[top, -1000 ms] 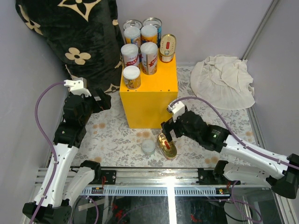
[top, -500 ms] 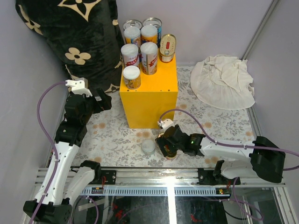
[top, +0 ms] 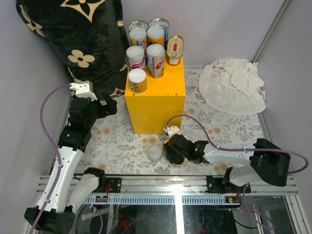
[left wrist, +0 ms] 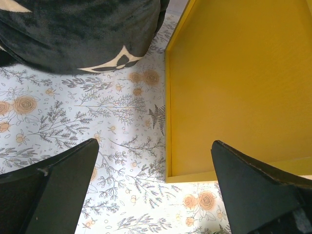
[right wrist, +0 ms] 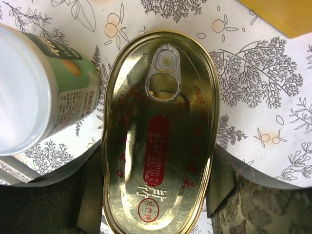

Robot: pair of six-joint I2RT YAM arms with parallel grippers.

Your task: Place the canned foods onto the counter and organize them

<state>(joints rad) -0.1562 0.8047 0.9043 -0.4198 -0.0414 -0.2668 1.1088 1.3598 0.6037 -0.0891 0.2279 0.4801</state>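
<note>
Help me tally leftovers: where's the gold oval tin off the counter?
Top view: the tin lies flat on the mat before the counter, between the fingers of the right tool, white-lidded can at its left.

White-lidded can (right wrist: pixel 29 97) stands just beside the oval tin (right wrist: pixel 158 131); counter (top: pixel 156 105) rises close behind.

Black plush cushion (top: pixel 73 39) with cream flower motifs, far left; crumpled white cloth (top: pixel 234 85), far right; both lie partly on the floral-patterned mat (top: pixel 219 122).
</note>
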